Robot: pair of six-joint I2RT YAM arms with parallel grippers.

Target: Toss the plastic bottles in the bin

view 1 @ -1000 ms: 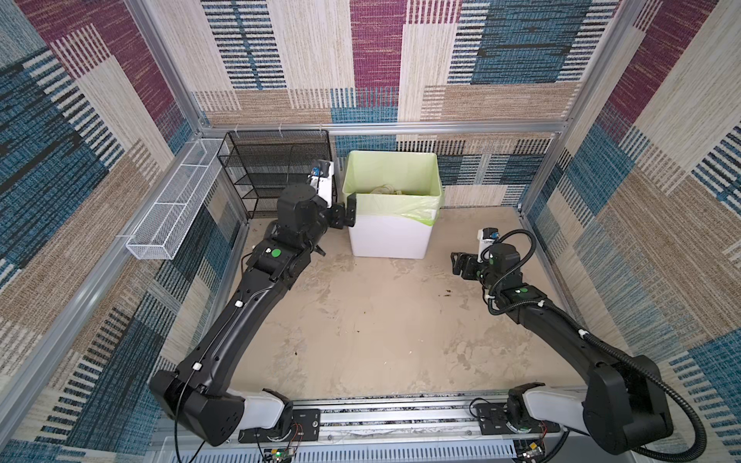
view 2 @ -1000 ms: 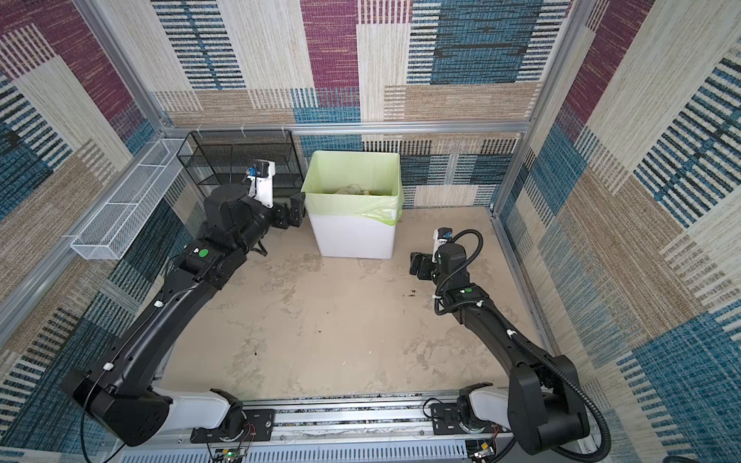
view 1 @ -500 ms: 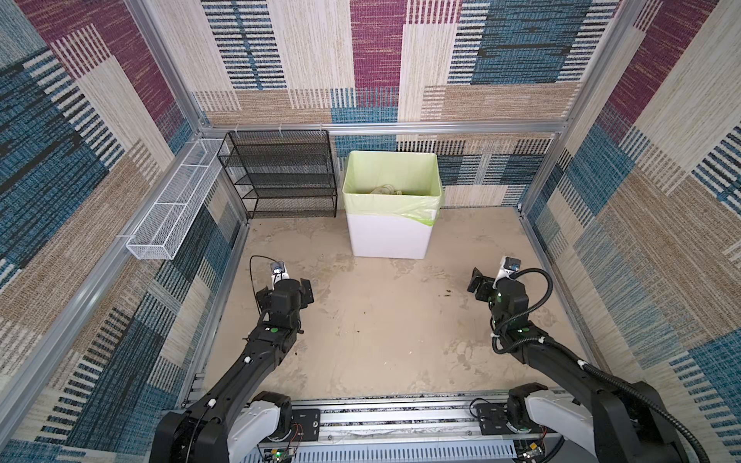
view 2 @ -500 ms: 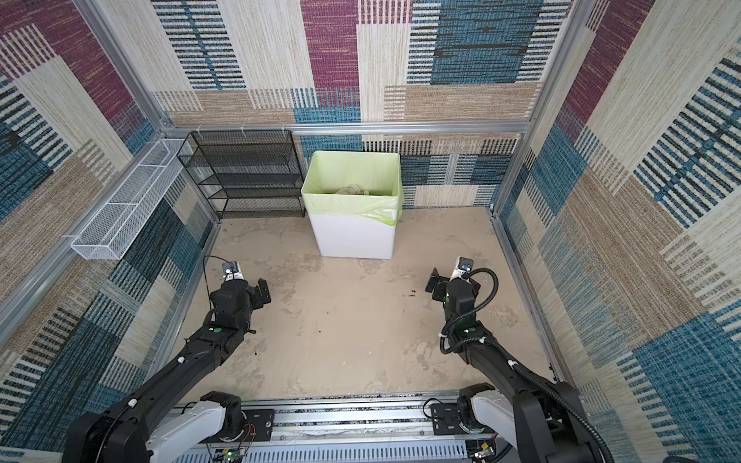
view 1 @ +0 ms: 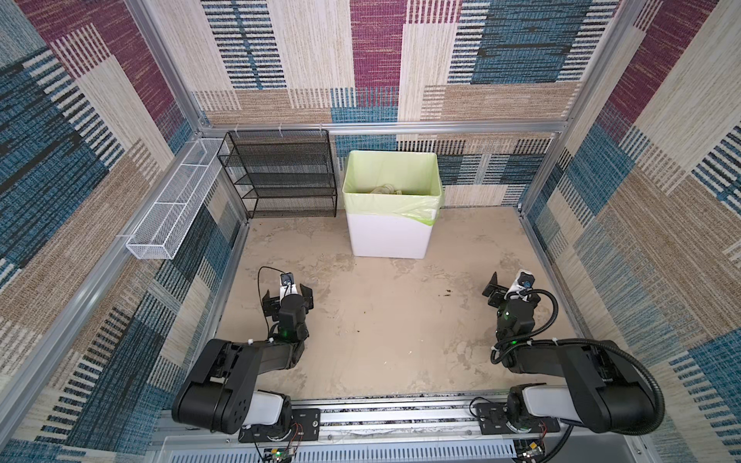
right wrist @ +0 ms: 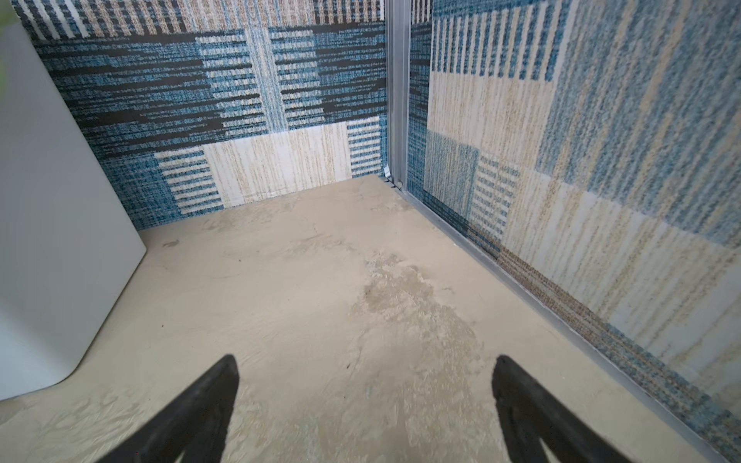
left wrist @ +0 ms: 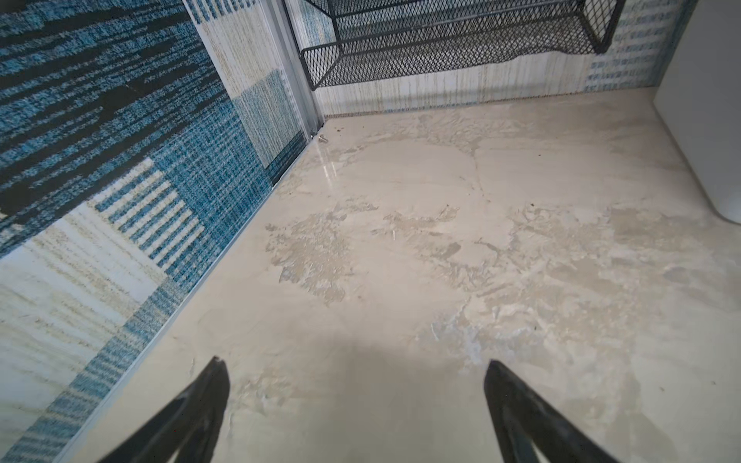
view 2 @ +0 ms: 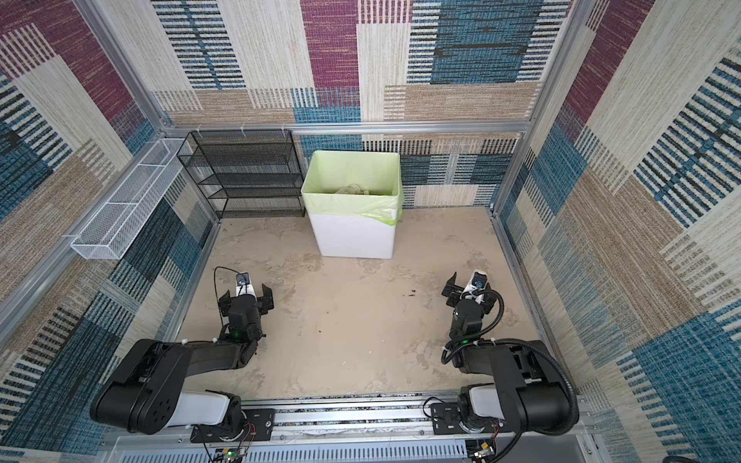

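The bin (view 1: 388, 236) (view 2: 353, 236) is tall and white, lined with a light green bag, and stands at the back middle of the floor. Pale, clear plastic bottles (view 1: 385, 188) (view 2: 353, 188) lie inside it, mostly hidden by its front wall. My left gripper (view 1: 287, 296) (view 2: 245, 296) (left wrist: 355, 362) hovers low at the front left, open and empty. At the front right my right gripper (view 1: 511, 288) (view 2: 469, 290) (right wrist: 365, 357) is open too, with only bare floor between its fingers. The bin's white wall (left wrist: 713, 120) (right wrist: 60, 240) edges both wrist views.
A black wire-mesh rack (view 1: 280, 176) (view 2: 244, 176) (left wrist: 441, 40) stands against the back wall left of the bin. A long white wire basket (view 1: 172, 208) (view 2: 128, 212) hangs on the left wall. Patterned walls close in the beige, stained floor (view 1: 381, 320).
Both arms have drawn back from the bin toward the front. The left arm, raised beside the bin's left rim a second ago, is now folded low at the front left.
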